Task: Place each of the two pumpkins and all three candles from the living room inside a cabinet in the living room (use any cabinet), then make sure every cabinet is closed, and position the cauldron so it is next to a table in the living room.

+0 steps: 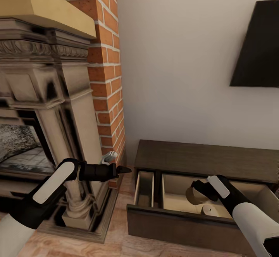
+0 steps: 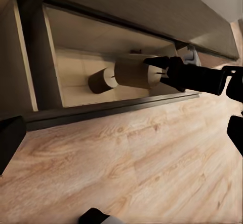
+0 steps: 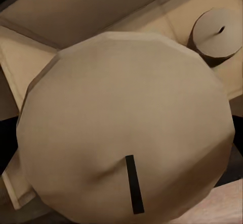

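Holding: right gripper (image 1: 195, 192) clamps a beige candle (image 3: 126, 127) over the open drawer.
Cabinet (image 1: 205, 160): directly beneath that gripper.
Second candle (image 1: 210, 210): on the drawer floor, just below the held one.
Left gripper (image 1: 122, 169): well apart by the fireplace (image 1: 46, 94); opening cannot be told.

The cabinet (image 1: 201, 160), a long low dark-brown unit, stands on the wood-plank floor (image 1: 116, 245) against the pale wall, just beside the brick fireplace's stone base (image 1: 83, 226), which also rests on the floor. Its wide drawer (image 1: 182, 220) is pulled out, showing a pale beige interior split by a divider into a narrow compartment (image 1: 144, 189) at the fireplace end and a broad one. One beige candle (image 1: 211, 211) lies on the bottom of the broad compartment, near the drawer's front edge.
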Available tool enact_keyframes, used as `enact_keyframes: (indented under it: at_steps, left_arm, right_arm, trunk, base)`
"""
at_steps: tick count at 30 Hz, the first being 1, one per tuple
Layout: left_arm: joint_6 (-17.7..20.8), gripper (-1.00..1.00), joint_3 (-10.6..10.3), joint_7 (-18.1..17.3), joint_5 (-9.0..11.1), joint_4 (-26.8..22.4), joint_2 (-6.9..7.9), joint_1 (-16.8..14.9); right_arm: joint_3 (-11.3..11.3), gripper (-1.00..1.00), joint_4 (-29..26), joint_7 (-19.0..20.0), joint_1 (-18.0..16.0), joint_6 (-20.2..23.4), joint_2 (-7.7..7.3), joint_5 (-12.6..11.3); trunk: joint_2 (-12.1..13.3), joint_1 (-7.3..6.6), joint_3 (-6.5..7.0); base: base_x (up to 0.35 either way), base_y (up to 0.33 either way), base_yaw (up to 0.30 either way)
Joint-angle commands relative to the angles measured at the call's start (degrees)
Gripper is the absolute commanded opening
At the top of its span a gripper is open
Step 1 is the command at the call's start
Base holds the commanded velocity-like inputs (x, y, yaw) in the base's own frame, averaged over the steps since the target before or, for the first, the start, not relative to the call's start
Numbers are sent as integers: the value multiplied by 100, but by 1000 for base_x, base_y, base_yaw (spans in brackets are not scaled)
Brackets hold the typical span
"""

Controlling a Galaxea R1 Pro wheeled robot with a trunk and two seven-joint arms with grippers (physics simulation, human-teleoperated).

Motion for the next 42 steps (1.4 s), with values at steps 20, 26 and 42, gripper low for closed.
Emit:
enact_keyframes:
  at_steps: [20, 26, 42]
  left_arm:
    - [-2, 100, -7, 52, 58, -22, 5, -3]
    - [-10, 100, -8, 58, 54, -8, 2, -3]
    - [-18, 100, -13, 61, 52, 36, -5, -3]
  right_arm:
    - [77, -100, -27, -30, -6, -39, 9, -45]
    - [172, -100, -30, -30, -6, -42, 11, -41]
    - [335, -100, -39, -22, -6, -48, 14, -41]
  trunk:
    - [-3, 1, 7]
    - [-3, 1, 7]
    - [-3, 1, 7]
  base:
    - [54, -23, 15]
    - [40, -1, 50]
    - [152, -48, 1]
